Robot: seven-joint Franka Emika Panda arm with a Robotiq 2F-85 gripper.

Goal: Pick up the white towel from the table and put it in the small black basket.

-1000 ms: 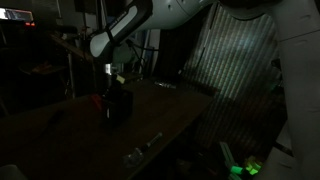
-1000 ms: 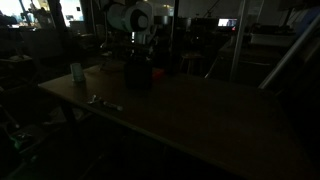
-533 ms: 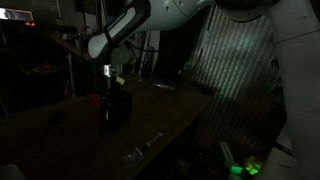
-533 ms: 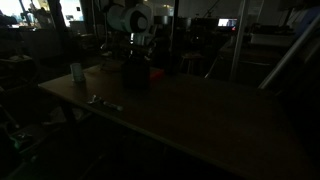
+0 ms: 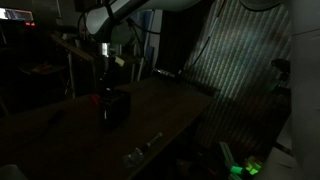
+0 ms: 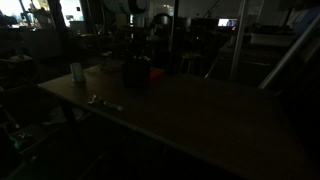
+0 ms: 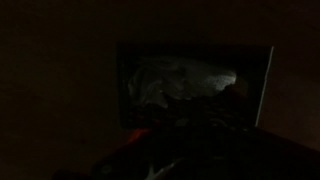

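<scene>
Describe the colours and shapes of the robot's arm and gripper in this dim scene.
The arm has smooth, rounded white links. The gripper below it is a dark, blocky shape; the dimness hides cables, markings and finger detail.

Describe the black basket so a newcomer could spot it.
Find the long dark table, then its far end. The small black basket stands there, dark and boxy, unlike the pale cup nearby; the wrist view shows a white towel inside.

One black basket (image 6: 137, 72) is sitting on the bench (image 6: 210, 115), one white towel (image 7: 185, 85) lying inside. One pale cup (image 6: 76, 72) is standing at its nine o'clock, one metal piece (image 6: 101, 101) at eight.
</scene>
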